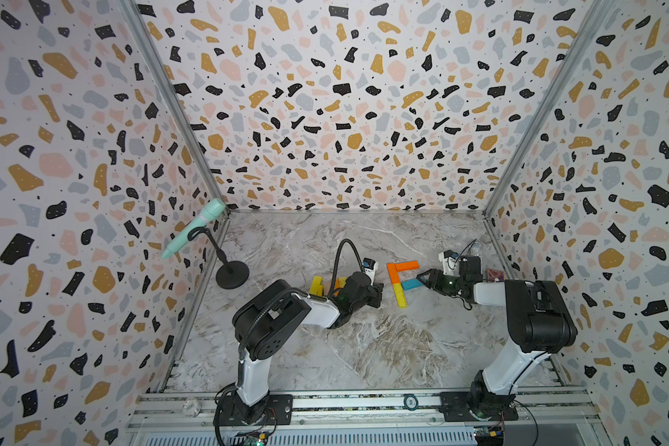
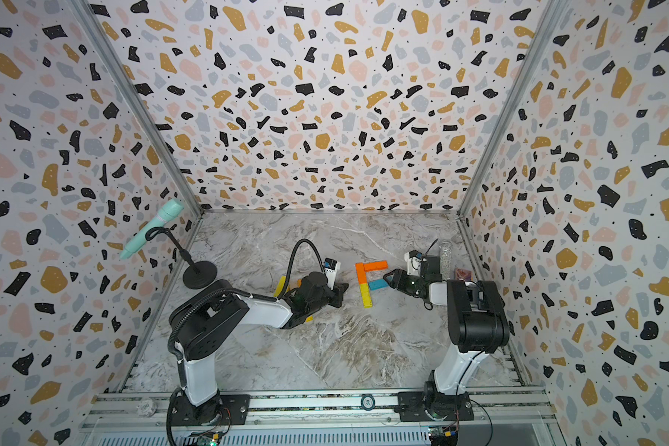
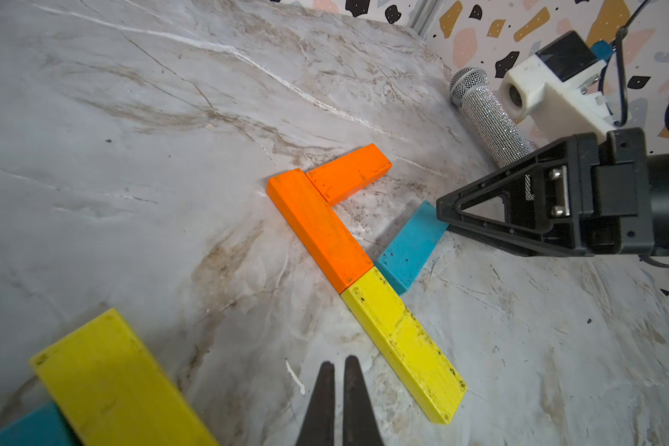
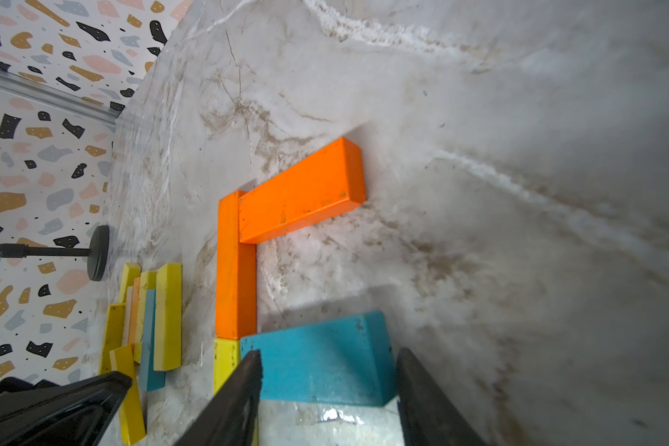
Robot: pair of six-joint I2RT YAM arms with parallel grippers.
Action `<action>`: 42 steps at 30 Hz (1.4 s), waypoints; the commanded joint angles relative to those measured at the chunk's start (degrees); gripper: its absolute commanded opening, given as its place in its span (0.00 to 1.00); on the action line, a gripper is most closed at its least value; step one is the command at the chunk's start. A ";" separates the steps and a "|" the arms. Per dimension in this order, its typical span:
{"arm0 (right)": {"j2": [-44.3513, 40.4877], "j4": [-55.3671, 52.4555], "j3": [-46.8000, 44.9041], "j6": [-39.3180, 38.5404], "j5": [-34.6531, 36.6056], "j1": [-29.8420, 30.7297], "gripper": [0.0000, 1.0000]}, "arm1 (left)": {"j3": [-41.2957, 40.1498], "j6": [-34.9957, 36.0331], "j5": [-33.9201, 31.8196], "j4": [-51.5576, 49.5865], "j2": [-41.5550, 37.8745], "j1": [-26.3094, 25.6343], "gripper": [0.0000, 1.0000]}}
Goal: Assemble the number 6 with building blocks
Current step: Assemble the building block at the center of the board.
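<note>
Partial 6 on marbled tabletop (image 1: 306,247). Landmark: long orange wooden plank (image 3: 317,228), upper spine. Butting its far end as top bar: second orange plank (image 3: 348,173). Extending its near end: yellow wooden plank (image 3: 402,347). From that joint juts blue wooden plank (image 3: 410,247), skewed: middle bar. Status of right gripper (image 4: 328,350): jaws wide, straddling blue plank's outer end, no clamp evident; likely squaring it. Status of left gripper (image 3: 338,365): pinched together, empty, beside yellow plank, out of way. Heaped on landmark's opposite side: spare planks (image 4: 159,316).
</note>
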 commanded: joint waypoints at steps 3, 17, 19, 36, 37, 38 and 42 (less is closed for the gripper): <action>-1.23 0.26 -1.83 0.47 -0.42 -0.23 0.57 | 2.21 -0.15 1.15 0.44 0.82 -0.35 0.00; -1.53 1.07 -3.35 1.05 -0.69 -0.17 0.58 | 2.22 -0.20 1.59 0.47 1.67 -0.38 0.00; -1.45 1.11 -3.53 1.13 -0.77 -0.10 0.58 | 2.21 -0.20 1.51 0.47 1.66 -0.37 0.00; -2.74 1.53 -5.37 1.49 -0.11 0.43 0.58 | 1.95 -0.02 1.37 0.51 1.67 -0.44 0.00; -2.82 1.58 -5.36 1.54 -0.13 0.45 0.58 | 1.94 -0.02 1.33 0.44 1.62 -0.39 0.00; -2.83 1.56 -5.29 1.53 -0.14 0.50 0.58 | 1.95 0.02 1.37 0.49 1.63 -0.43 0.00; -2.97 0.80 -4.30 0.91 0.28 0.43 0.58 | 1.79 0.08 1.25 0.34 1.47 -0.40 0.00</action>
